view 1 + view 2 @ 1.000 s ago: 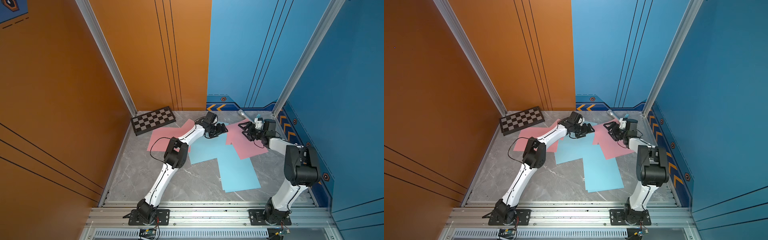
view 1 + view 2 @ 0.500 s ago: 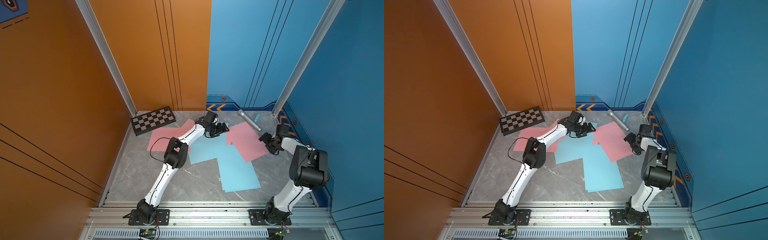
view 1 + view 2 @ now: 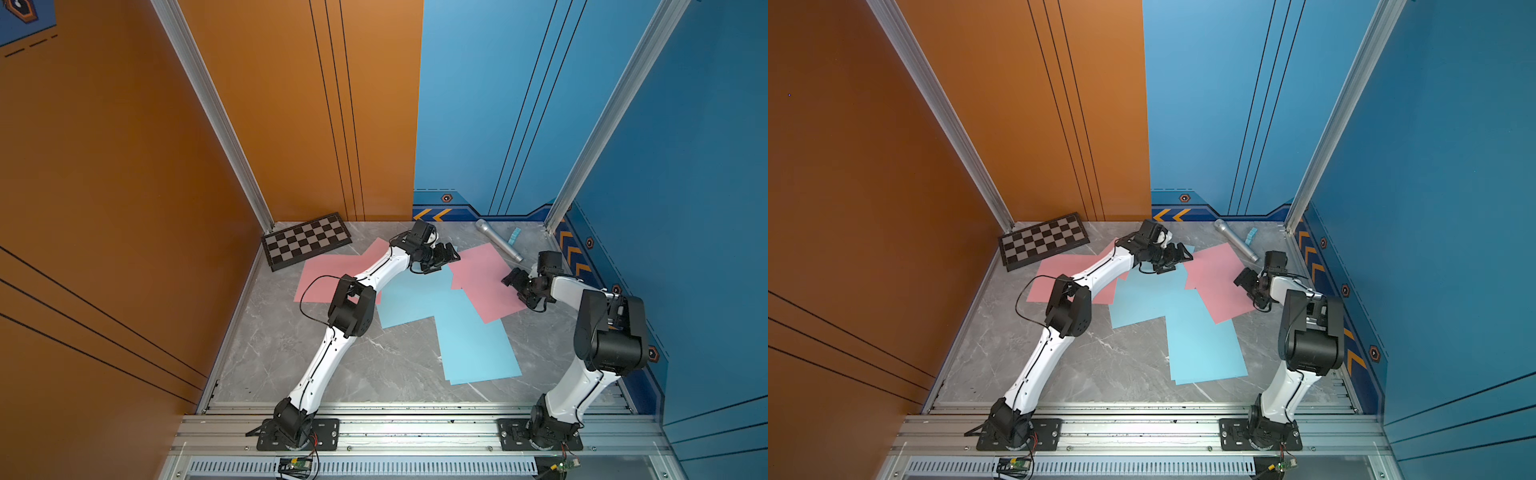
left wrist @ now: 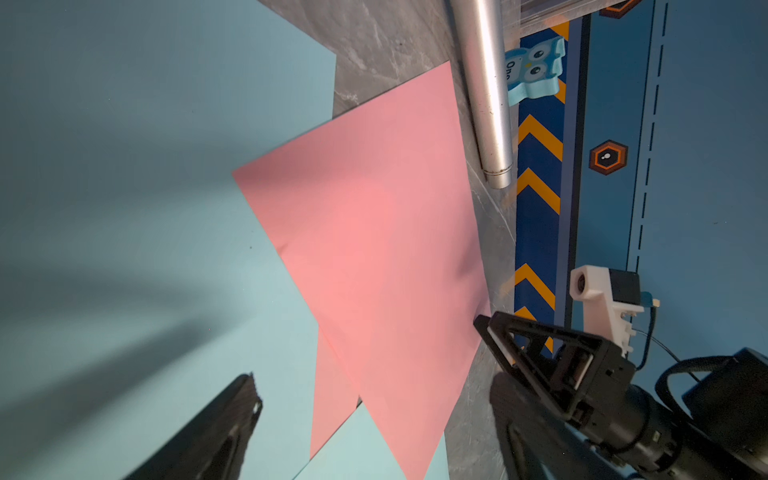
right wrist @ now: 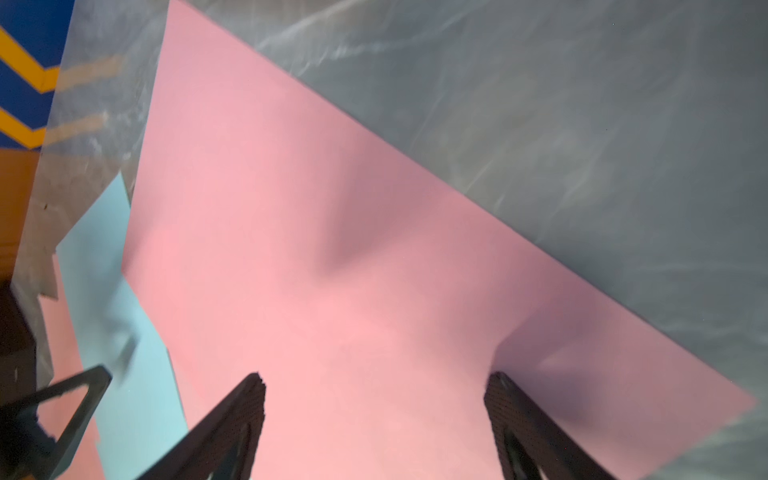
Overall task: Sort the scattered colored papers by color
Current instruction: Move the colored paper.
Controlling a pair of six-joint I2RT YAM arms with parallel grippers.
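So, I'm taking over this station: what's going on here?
Two robot arms are sorting pink and light-blue paper sheets that lie overlapped on the table. The left hand is open where a pink sheet covers a light-blue sheet; the right hand is open over that pink sheet's opposite side. Neither holds anything.

Paper first: the pink sheets (image 3: 332, 276) lie in two patches, the second (image 3: 486, 286) over by the right side. The left wrist view catches one more pink sheet (image 4: 332, 395) peeking from under the top one, so that's three at least. The light blue sheets (image 3: 411, 299) also show as two patches, the nearer one (image 3: 478, 349) with doubled edges I cannot count. Singles now: one checkered board (image 3: 307, 241), one silver microphone (image 3: 498, 243), one small blue owl block (image 3: 515, 237), all on one grey surface (image 3: 332, 361), plus two pincers, the left pincer (image 3: 446, 257) and the right pincer (image 3: 513, 286).
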